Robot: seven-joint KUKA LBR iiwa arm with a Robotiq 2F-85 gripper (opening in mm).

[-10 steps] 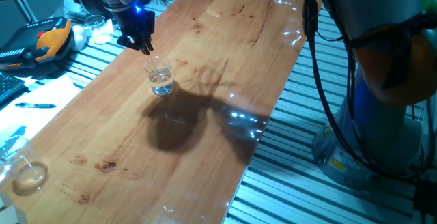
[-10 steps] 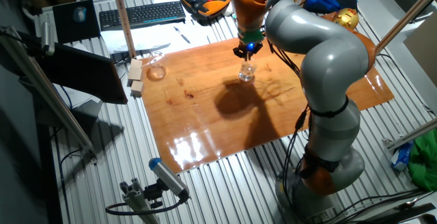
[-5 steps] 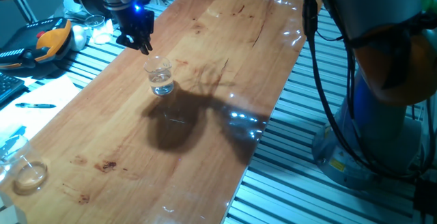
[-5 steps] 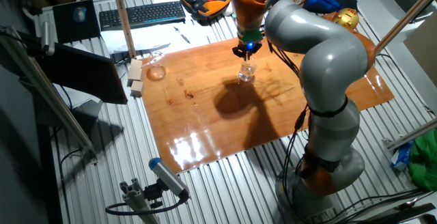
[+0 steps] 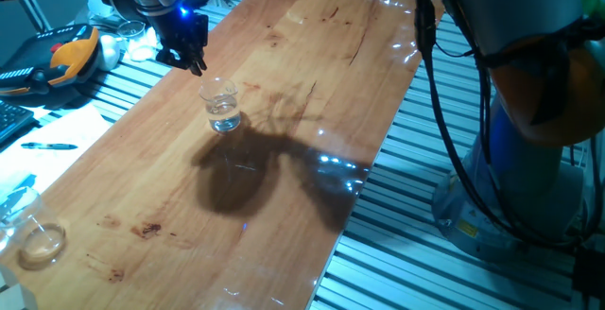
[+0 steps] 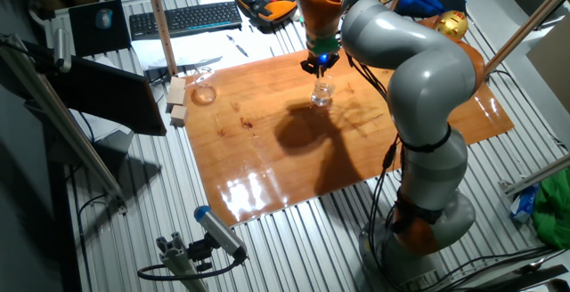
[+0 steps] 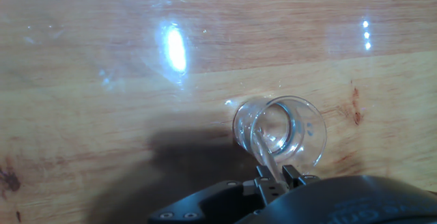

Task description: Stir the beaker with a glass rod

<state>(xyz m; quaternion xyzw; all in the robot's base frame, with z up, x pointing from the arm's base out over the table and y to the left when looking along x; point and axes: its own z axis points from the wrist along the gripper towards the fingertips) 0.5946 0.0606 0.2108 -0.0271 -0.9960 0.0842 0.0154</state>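
While end effector grips glass rod | beaker below | empty beaker far

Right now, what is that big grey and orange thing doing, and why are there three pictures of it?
It is a robot arm, like a big bendy elbow, with a small black claw at its tip. Two pictures come from cameras standing on different sides of the wooden table. The third comes from a camera on the hand, looking down past the claw. On the table stands a little glass cup, a beaker, with some clear liquid in it. In the hand picture the claw is shut on a thin see-through glass rod, and the rod reaches down into the beaker, ready for stirring. Near one end of the table stands another glass beaker, an empty one.
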